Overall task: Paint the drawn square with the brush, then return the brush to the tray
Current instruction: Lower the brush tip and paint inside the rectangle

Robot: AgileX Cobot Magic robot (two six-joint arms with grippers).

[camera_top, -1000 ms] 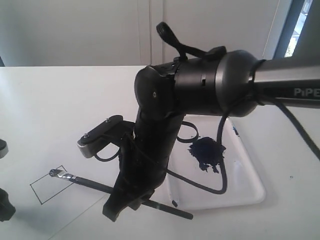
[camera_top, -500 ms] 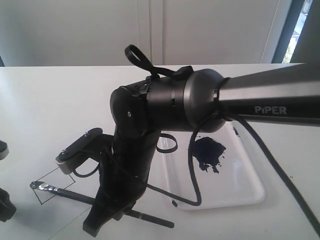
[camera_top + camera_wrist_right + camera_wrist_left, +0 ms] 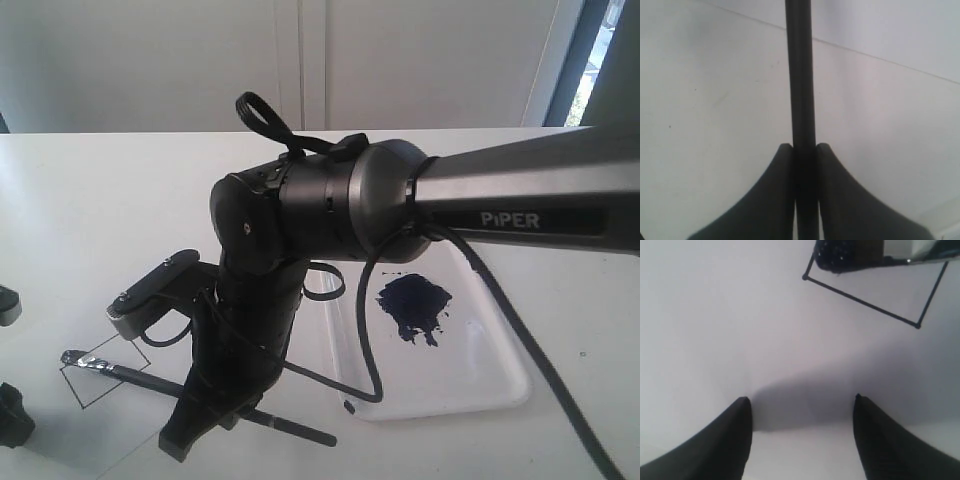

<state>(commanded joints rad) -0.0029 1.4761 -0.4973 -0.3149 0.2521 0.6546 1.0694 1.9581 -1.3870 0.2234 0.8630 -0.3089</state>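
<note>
Inventory — brush (image 3: pixel 150 378): 1. Drawn square (image 3: pixel 102 386): 1. Tray (image 3: pixel 475 355): 1, with 1 navy paint puddle (image 3: pixel 412 305) in it. Tools: 2 — left tool (image 3: pixel 801 400), right tool (image 3: pixel 802 150). Desk (image 3: pixel 100 200): 1.

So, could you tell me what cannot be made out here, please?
- Exterior view: the right arm hides the brush mid-handle and part of the tray.
- Right wrist view: the top edge cuts off the brush's far end.
- Left wrist view: the top edge cuts the drawn square; a blurred dark shape overlaps it.

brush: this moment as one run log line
right gripper: shut on brush | brush: tip at corner of unpainted drawn square | left gripper: open, empty | tray: no brush
</note>
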